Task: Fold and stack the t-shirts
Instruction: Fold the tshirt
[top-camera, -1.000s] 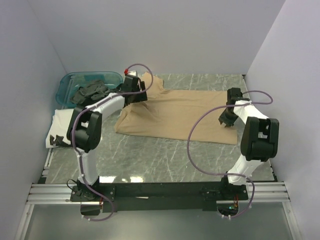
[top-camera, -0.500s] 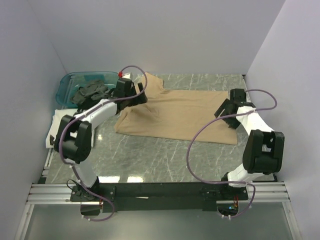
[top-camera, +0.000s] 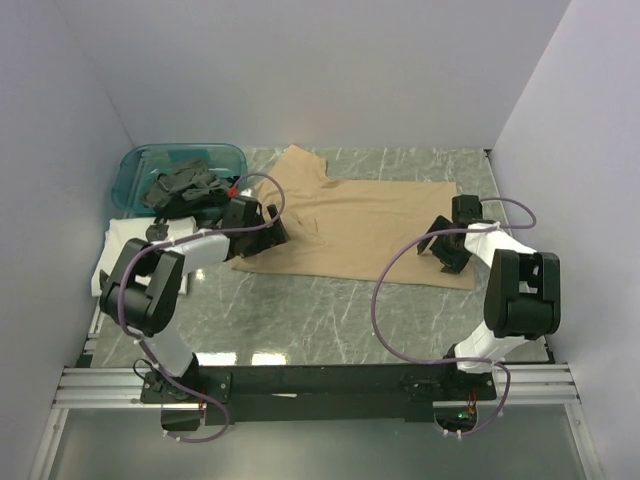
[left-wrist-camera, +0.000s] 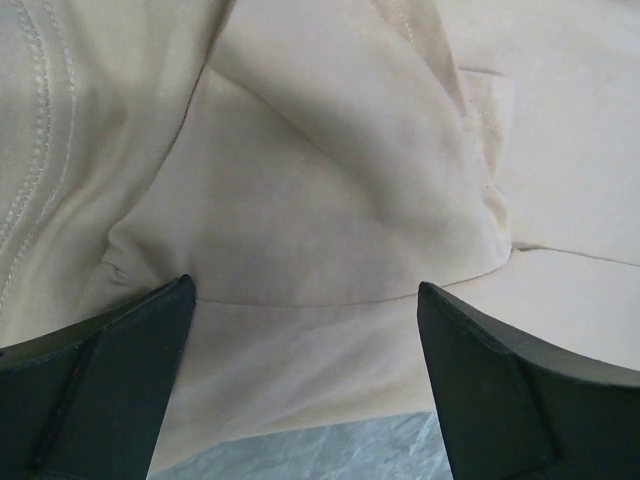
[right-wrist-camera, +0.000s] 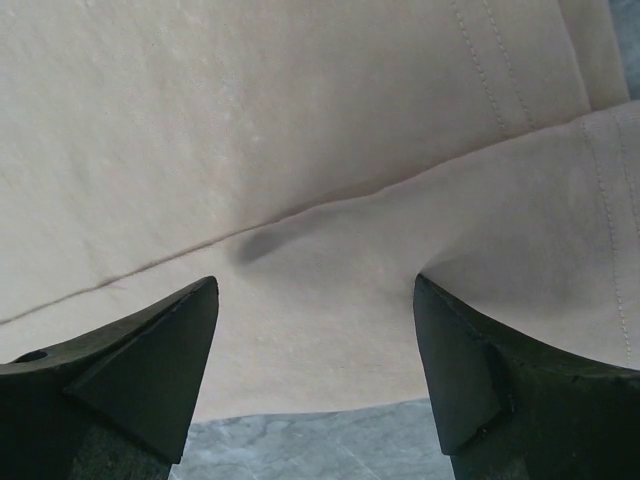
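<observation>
A tan t-shirt (top-camera: 355, 225) lies spread on the marble table, one sleeve pointing toward the back wall. My left gripper (top-camera: 268, 235) is open, low over the shirt's near left edge; in the left wrist view the cloth (left-wrist-camera: 320, 200) fills the space between the fingers with table showing below. My right gripper (top-camera: 442, 252) is open, low over the shirt's near right corner; in the right wrist view the hem (right-wrist-camera: 320, 300) lies between the fingers. A pile of dark shirts (top-camera: 180, 185) sits in a blue bin.
A blue plastic bin (top-camera: 140, 165) stands at the back left. White folded cloth (top-camera: 125, 250) lies at the left edge of the table. Purple cables loop over both arms. Walls close in on the left, back and right.
Both grippers have moved toward me and come down, the left from the shirt's far sleeve to its near left edge, the right to the near right corner. The shirt lies much as before.
</observation>
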